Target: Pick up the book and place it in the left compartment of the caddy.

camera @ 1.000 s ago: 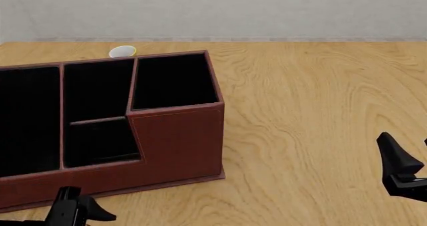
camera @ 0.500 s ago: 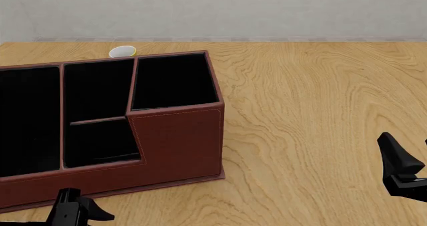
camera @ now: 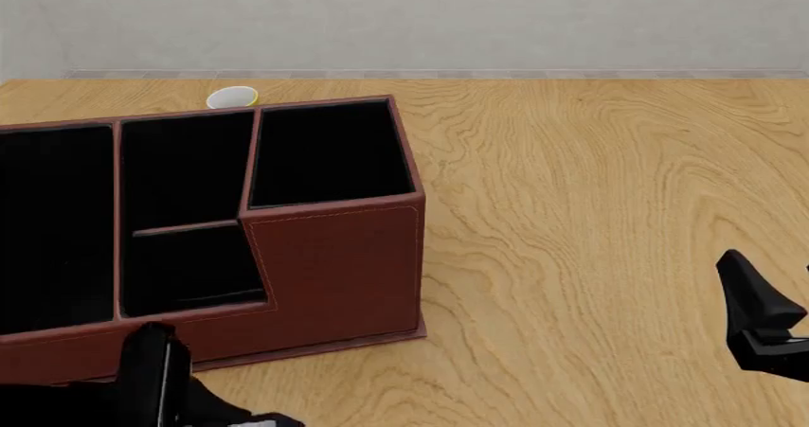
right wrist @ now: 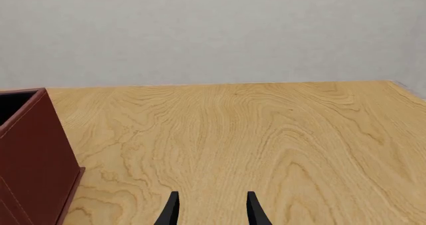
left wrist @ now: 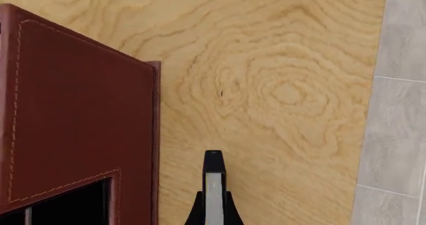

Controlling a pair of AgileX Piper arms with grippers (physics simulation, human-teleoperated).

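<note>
The reddish-brown caddy [camera: 335, 266] stands on the left half of the table. Its long black-lined left compartment [camera: 51, 228] is cut by the frame's left edge. My left gripper [camera: 189, 413] is at the near left, just in front of the caddy's low front wall. In the left wrist view it [left wrist: 213, 207] is shut on the thin black book [left wrist: 213, 180], whose pale page edge faces the camera. The book also shows in the front view [camera: 146, 365], standing on edge. My right gripper [camera: 759, 323] hovers at the near right, open and empty, as the right wrist view [right wrist: 211, 212] shows.
A small white and yellow round object [camera: 233, 97] lies behind the caddy. The caddy's tall square bay [camera: 329, 152] and its crossbar middle bay [camera: 184, 219] are to the right of the left compartment. Bare wooden table [camera: 594, 190] spreads to the right. The left wrist view shows the table's edge and grey floor [left wrist: 399, 110].
My left gripper has risen with the book, which now stands higher in front of the caddy's low wall. The right arm has not moved.
</note>
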